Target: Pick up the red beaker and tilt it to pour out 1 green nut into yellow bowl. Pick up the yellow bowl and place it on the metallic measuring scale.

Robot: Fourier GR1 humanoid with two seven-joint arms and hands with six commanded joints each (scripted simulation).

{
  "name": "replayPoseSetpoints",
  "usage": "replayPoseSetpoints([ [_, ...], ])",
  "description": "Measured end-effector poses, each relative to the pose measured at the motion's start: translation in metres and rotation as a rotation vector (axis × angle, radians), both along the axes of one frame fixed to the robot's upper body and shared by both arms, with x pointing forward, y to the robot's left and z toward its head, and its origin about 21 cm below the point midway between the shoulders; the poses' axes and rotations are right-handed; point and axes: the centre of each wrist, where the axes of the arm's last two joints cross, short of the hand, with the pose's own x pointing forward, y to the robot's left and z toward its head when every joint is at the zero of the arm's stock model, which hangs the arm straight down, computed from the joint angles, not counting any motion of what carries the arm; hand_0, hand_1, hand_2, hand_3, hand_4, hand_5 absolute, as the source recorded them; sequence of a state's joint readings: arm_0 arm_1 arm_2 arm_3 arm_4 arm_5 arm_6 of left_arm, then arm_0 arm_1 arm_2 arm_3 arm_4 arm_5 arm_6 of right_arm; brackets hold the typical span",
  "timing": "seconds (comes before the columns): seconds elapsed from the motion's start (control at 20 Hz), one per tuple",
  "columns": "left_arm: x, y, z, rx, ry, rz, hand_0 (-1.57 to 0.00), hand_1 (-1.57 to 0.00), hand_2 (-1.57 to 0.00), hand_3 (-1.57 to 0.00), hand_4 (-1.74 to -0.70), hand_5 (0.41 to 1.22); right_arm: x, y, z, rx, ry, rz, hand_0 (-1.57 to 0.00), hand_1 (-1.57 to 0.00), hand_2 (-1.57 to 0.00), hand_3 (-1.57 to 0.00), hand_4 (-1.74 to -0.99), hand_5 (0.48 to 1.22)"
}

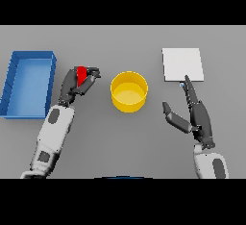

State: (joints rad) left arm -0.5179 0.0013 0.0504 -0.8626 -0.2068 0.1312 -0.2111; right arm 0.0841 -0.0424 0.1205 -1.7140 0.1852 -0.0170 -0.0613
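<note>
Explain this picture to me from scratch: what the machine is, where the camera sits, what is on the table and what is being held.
This is a humanoid robot with two white and grey arms ending in dark hands. The single picture is taken from its head, looking down at a grey table.

The left hand has its fingers curled round a red beaker, mostly hidden by them. The right hand is open and holds nothing; its fingertips reach the near edge of a pale square plate, the measuring scale.

Between the hands stands a yellow bowl; I cannot make out a nut inside it. At the far left sits a blue tray.
</note>
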Motion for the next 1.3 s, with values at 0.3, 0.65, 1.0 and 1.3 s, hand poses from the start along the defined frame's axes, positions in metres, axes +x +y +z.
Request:
replayPoseSetpoints([
  [0.3, 0.007, 0.008, 0.027, -0.183, -0.083, -0.03, -1.54, -1.54, -1.54, -1.53, -1.7, 1.135, -0.007, -0.004, -0.004, -0.02, -0.011, -0.007, 0.0, 0.0, 0.0, 0.0, -1.233, 0.644],
  [0.65, 0.013, 0.013, 0.055, -0.074, -0.104, -0.102, -1.56, -1.56, -1.56, -1.55, -1.72, 1.135, -0.002, -0.003, -0.004, -0.066, -0.06, 0.003, 0.0, 0.0, 0.0, 0.0, -1.219, 0.66],
  [1.0, 0.028, 0.016, 0.082, 0.219, -0.116, -0.185, -1.57, -1.57, -1.57, -1.56, -1.74, 1.12, -0.006, 0.0, -0.003, -0.079, -0.036, -0.002, 0.0, 0.0, 0.0, 0.0, -1.194, 0.658],
  [1.3, 0.033, -0.01, 0.118, 0.613, -0.144, -0.331, -1.57, -1.57, -1.57, -1.57, -1.74, 1.139, -0.003, -0.004, 0.001, -0.084, -0.029, 0.011, 0.0, 0.0, 0.0, 0.0, -1.178, 0.667],
])
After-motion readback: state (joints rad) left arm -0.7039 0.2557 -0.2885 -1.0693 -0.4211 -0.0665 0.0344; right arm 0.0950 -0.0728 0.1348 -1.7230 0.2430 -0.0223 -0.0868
